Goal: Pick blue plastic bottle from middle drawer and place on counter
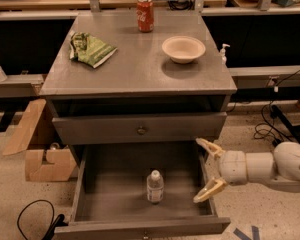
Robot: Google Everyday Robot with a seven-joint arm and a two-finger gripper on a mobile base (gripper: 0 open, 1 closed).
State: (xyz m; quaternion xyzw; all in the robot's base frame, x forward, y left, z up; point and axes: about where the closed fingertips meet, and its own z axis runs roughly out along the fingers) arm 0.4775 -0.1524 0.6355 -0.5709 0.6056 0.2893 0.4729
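Observation:
The blue plastic bottle stands upright on the floor of the open middle drawer, near its front centre. It is clear with a white cap. My gripper comes in from the right over the drawer's right wall, level with the bottle and well to its right. Its two tan fingers are spread open and hold nothing. The counter is the flat grey top of the cabinet above.
On the counter stand a red soda can, a white bowl and a green chip bag. A small white pump bottle stands behind the right edge. A cardboard box sits left of the cabinet. Cables lie on the floor.

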